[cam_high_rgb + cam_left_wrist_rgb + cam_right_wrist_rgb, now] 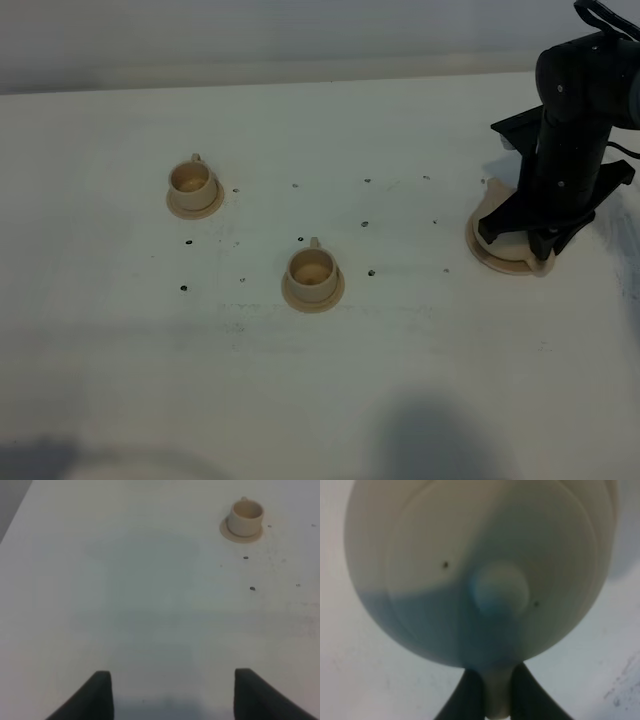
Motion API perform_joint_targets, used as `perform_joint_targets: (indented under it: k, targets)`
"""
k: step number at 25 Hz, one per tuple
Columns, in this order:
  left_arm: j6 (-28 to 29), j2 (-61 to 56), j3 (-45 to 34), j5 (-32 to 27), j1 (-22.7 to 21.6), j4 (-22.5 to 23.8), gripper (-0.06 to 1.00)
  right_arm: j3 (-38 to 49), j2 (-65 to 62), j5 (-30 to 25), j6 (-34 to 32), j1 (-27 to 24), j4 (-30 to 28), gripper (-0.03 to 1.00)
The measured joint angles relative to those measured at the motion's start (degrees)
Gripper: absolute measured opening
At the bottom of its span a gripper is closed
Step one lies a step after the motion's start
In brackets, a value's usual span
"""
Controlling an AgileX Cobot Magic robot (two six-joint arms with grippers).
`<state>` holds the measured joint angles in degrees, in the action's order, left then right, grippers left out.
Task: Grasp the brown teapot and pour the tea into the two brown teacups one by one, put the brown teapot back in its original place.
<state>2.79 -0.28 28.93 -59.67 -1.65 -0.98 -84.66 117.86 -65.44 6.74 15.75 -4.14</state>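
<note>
The brown teapot (497, 208) sits at the right of the table on its wide saucer, the original place (503, 263), mostly hidden under my right arm. The right wrist view looks down on the teapot (470, 555) and its lid knob (500, 590). There my right gripper (496, 690) is shut on the loop handle. My right gripper (545, 238) is low over the pot. The two brown teacups stand on small saucers, one at the left (192, 180), one near the middle (311, 270). My left gripper (172, 690) is open above bare table, with one teacup (246, 515) far ahead.
Small dark specks (364, 223) dot the white table (400, 350) between the cups and the teapot. The table's far edge (250, 82) runs along the back. A dark shadow (430, 440) falls on the near side.
</note>
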Motion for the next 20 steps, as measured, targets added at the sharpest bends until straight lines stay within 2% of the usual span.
perform_joint_targets:
  k: [14,20]
  targets:
    - [0.00,0.00,0.00,0.00,0.00,0.00,0.52,-4.12,-0.32,-2.53,-0.05,0.00,-0.93,0.13]
    - [0.00,0.00,0.00,0.00,0.00,0.00,0.52,-6.50,-0.71,0.58,1.58,0.69,-0.51,0.13]
